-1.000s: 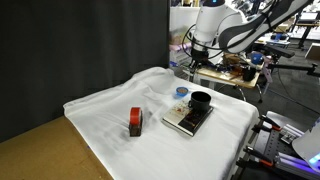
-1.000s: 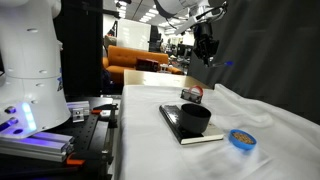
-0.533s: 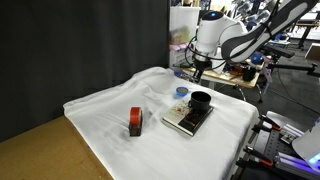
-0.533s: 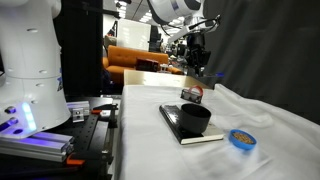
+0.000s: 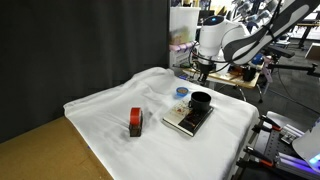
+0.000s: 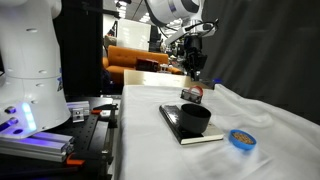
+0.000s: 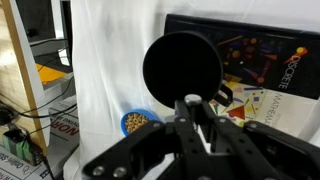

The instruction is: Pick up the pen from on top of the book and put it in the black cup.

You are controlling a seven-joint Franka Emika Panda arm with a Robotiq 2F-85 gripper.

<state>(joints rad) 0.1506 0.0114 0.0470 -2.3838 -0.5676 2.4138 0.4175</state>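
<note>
The end effector (image 7: 198,128) hangs above the black cup (image 7: 182,65), which stands on the book (image 7: 262,62). No pen shows on the book; the fingers sit close together, but whether they grip it I cannot tell. Probably only the drop remains.

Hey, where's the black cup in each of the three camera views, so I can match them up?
Exterior view: the black cup stands right of centre, at the far end of the book.
Exterior view: the black cup is at lower middle, standing on the book.
Wrist view: seen from above, the black cup is a dark circle at upper centre, over the book's left end.
Shared landmark: the book beneath the cup.
</note>
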